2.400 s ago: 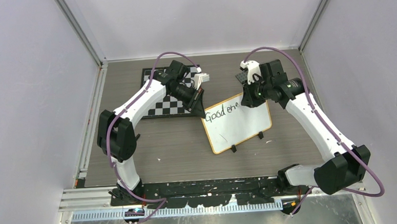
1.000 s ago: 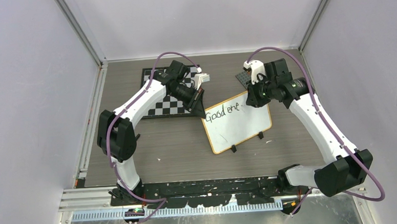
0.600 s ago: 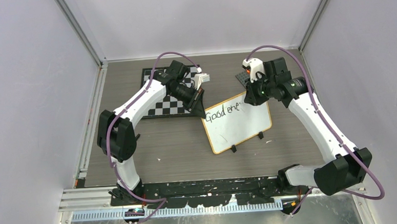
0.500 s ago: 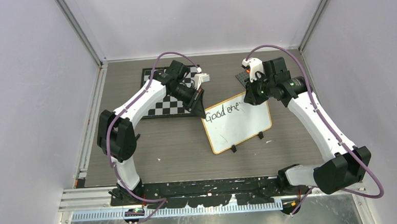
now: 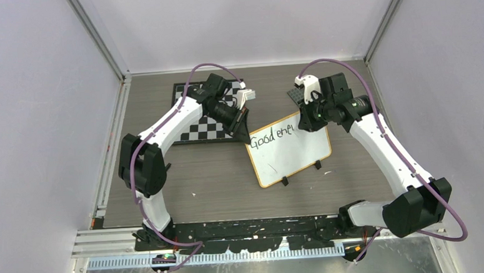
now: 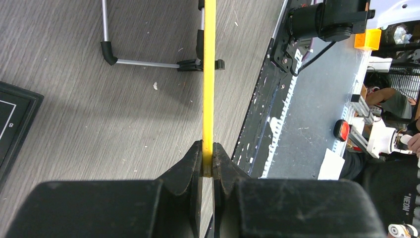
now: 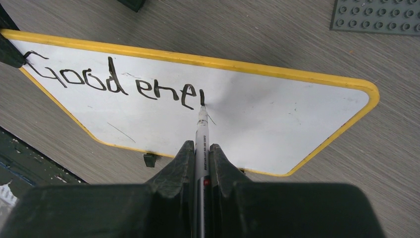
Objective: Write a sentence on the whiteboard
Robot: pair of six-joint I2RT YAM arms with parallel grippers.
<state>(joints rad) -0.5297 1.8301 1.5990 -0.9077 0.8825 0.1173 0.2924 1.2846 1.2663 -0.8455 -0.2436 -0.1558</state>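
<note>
The whiteboard point(image 5: 293, 152) with a yellow rim stands tilted mid-table on black feet; black writing point(image 7: 119, 84) on it reads "Good ene" plus a short new stroke. My left gripper point(image 5: 244, 131) is shut on the board's upper left corner; in the left wrist view the yellow rim point(image 6: 209, 74) runs edge-on between the jaws of that gripper point(image 6: 208, 151). My right gripper point(image 7: 200, 148) is shut on a white marker point(image 7: 201, 131), whose tip touches the board just right of the writing. In the top view the right gripper point(image 5: 308, 115) hangs over the board's upper edge.
A black-and-white chessboard point(image 5: 198, 127) lies behind the left arm. A dark studded plate point(image 7: 379, 17) lies beyond the whiteboard's far right corner, also in the top view point(image 5: 295, 94). The board's wire stand point(image 6: 141, 62) rests on the wood table. The black rail point(image 5: 257, 228) runs along the near edge.
The right gripper has moved the marker along the board's upper part; the writing "Good ene" gained a new short stroke. The left gripper has held still.
</note>
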